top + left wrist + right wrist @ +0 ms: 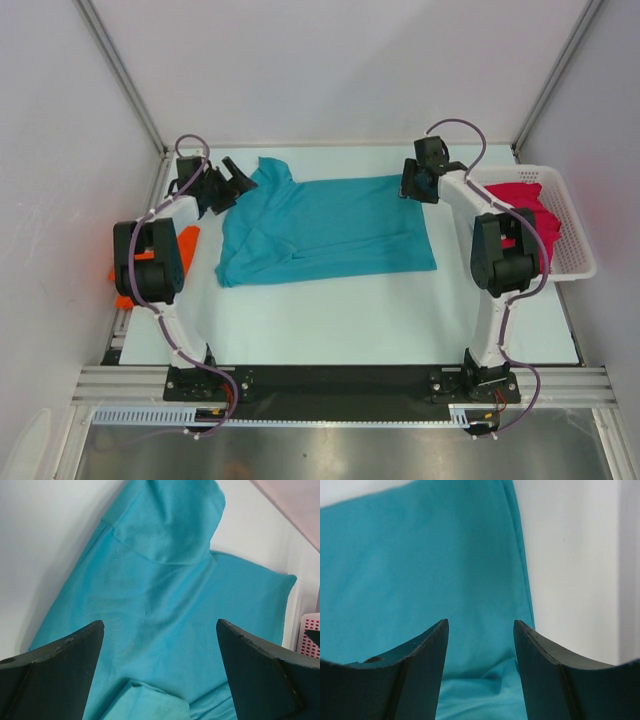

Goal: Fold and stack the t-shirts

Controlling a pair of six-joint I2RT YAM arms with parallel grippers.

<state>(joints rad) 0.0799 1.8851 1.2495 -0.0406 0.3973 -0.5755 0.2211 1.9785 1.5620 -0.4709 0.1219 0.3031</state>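
Teal soft-cloth short-sleeved t-shirt lies folded in half lengthwise at the centre of the desk. Left gripper spread wide, empty, over its 10 o'clock sleeve; right gripper jaws apart, empty, over the 2 o'clock corner. I'd pinch both far corners through all layers, lift level, draw toward 6 o'clock, edges aligned.

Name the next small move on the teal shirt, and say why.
Probably lower the left tool and right tool onto the far edge of the teal t-shirt and pinch it. It lies folded in half lengthwise, and both tools hang open near its far corners, holding nothing.
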